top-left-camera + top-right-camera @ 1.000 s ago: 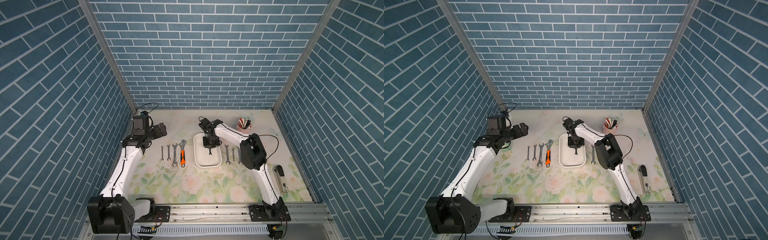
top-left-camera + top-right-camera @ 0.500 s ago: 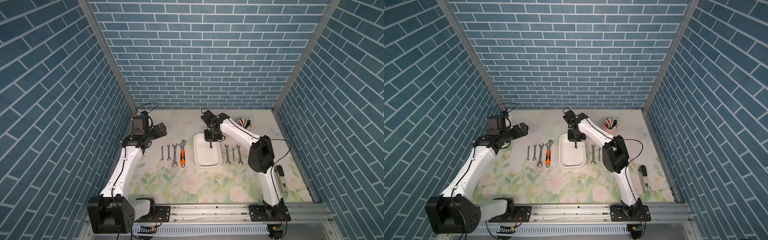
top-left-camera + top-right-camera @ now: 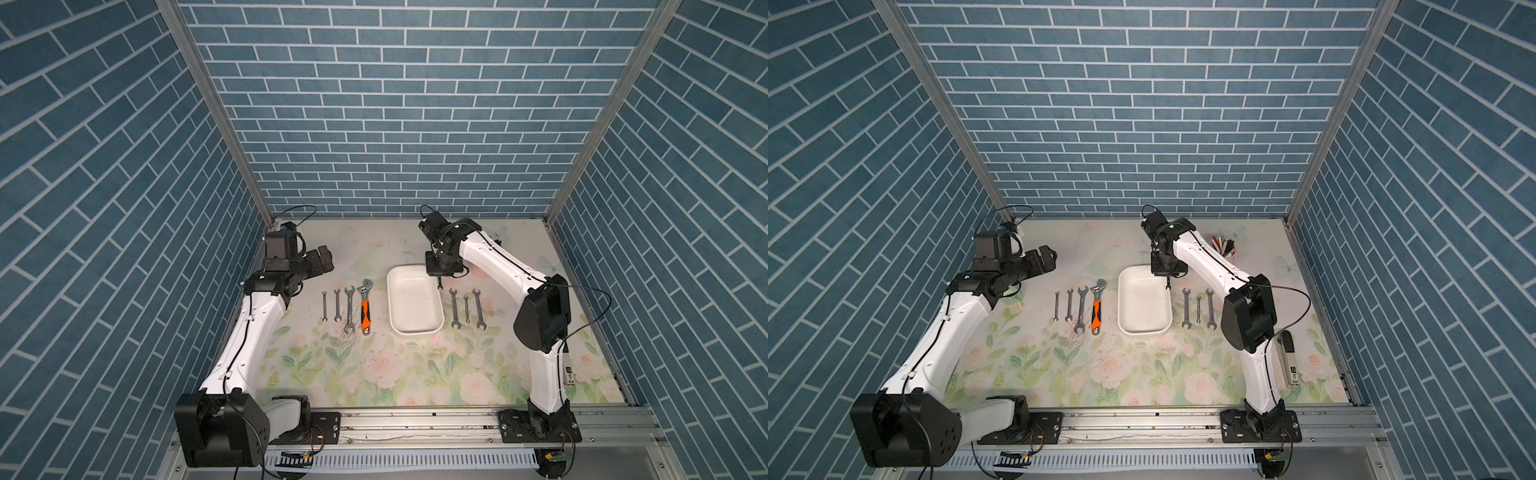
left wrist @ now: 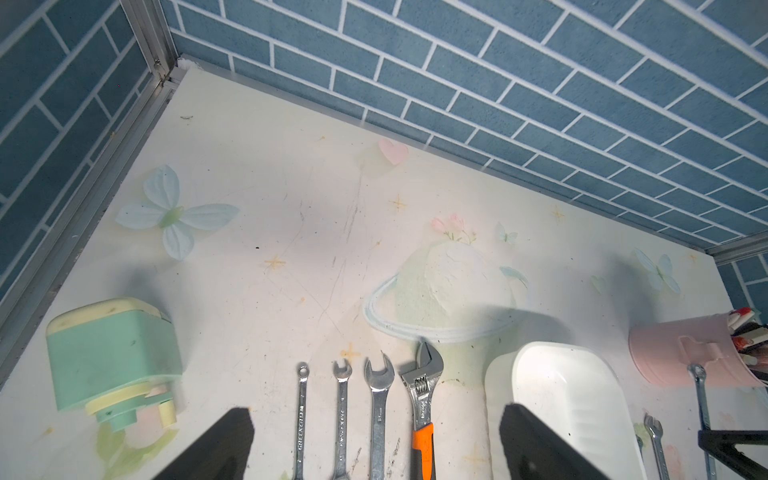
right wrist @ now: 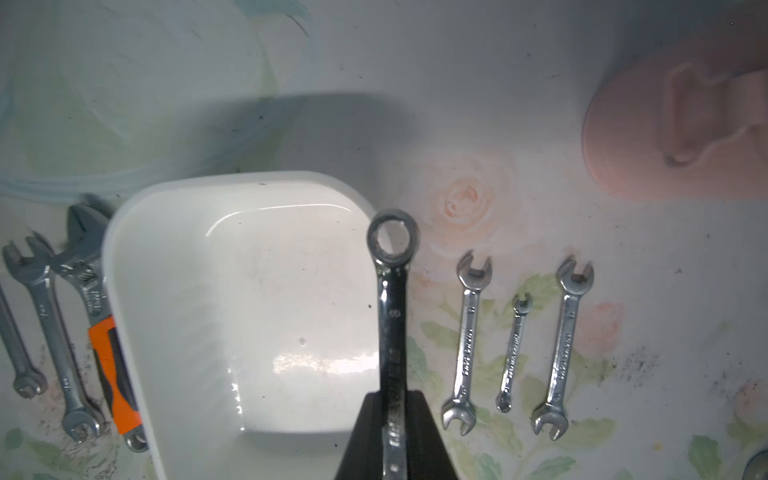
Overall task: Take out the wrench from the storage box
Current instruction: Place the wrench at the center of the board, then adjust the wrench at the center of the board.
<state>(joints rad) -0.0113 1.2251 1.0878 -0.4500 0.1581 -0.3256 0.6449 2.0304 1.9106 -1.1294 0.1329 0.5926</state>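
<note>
The right claw (image 5: 392, 401), pinching the ring-ended wrench (image 5: 392, 299), is lifting it out of the storage box (image 5: 109, 266), past its rim; removal is nearing completion; the left claw (image 4: 376, 415) is idling, spread.

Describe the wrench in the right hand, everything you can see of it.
The wrench is slim, shiny silver metal, with a closed ring at one end and stamped marks along its flat shank, too blurred to read. The right hand is shut on the shank's other half and that end sticks out toward the front. The wrench is held with its ring end toward the back over the right rim of the white box, next to three wrenches lying flat. Only the hand appears to touch it.
</note>
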